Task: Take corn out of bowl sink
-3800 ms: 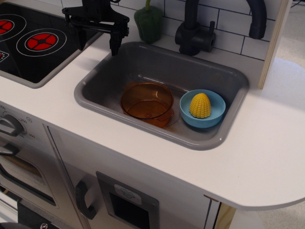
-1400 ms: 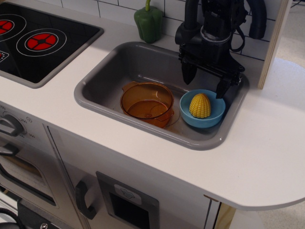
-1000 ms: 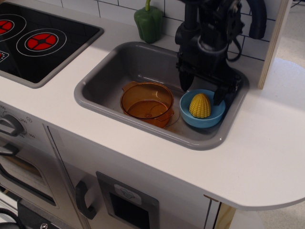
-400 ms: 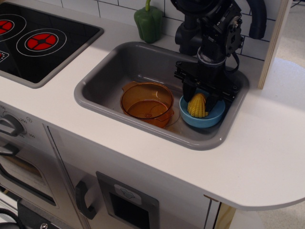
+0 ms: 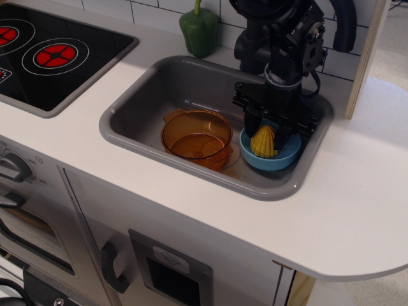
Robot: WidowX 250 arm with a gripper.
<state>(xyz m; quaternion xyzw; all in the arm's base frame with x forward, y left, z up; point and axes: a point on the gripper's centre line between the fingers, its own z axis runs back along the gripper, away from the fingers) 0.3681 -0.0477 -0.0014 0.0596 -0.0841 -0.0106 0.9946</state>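
The yellow corn (image 5: 263, 143) stands in the light-blue bowl (image 5: 291, 155) at the right end of the grey sink (image 5: 148, 95). My black gripper (image 5: 267, 136) reaches down into the bowl from above. Its two fingers press against the left and right sides of the corn, shut on it. The corn still rests in the bowl, and its top shows between the fingers.
An amber transparent pot (image 5: 196, 137) sits in the sink just left of the bowl. A black faucet (image 5: 254, 48) stands behind the sink, with a green pepper (image 5: 199, 29) at the back. The stove (image 5: 51, 54) is at left and a wooden panel (image 5: 368, 57) at right.
My gripper came from the stove side to above the bowl, lowered over the corn, and narrowed its fingers onto the corn's sides. The corn tilted slightly.
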